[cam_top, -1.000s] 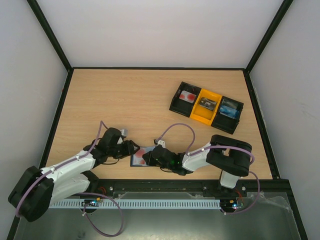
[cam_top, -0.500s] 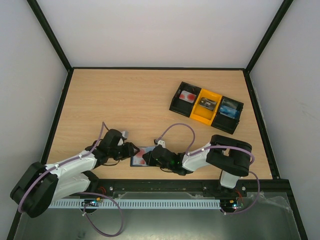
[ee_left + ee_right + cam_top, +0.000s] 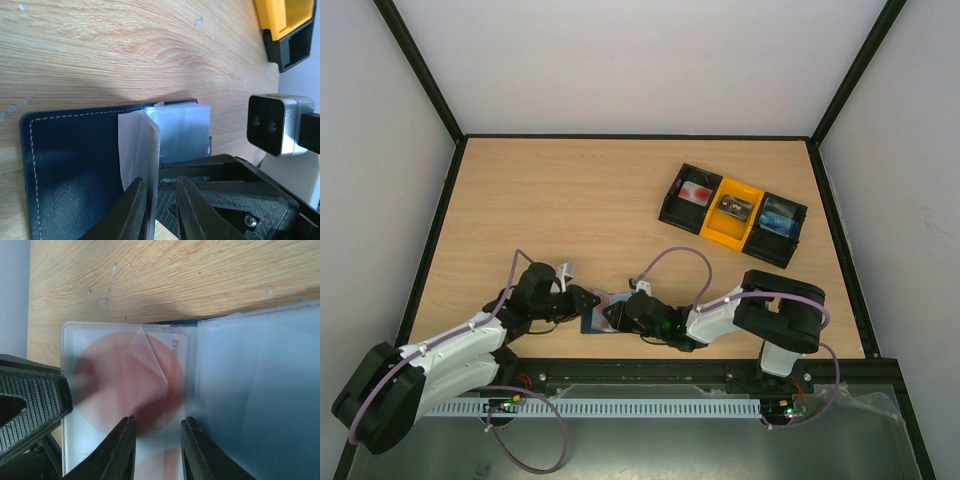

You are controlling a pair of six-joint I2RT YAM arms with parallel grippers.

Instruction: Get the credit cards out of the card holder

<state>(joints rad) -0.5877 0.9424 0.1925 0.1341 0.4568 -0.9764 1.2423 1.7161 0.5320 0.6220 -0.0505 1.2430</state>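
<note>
Our left gripper [image 3: 160,182], nearly closed, straddles the card holder's [image 3: 75,165] sleeve [image 3: 135,145] from 9 o'clock; we cannot tell whether it grips. Our right gripper [image 3: 158,420] stands slightly open.

card [image 3: 100,385]: blurring behind clear sleeve [image 3: 150,352], running off bottom edge
holder [image 3: 75,170]: running off bottom edge
tray [image 3: 286,17]: being cropped at top corner

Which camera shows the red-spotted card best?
The right wrist view: the red-spotted card shows large under a clear sleeve. From the top the card holder is tiny; the left wrist shows only its navy cover and pale sleeves.
</note>
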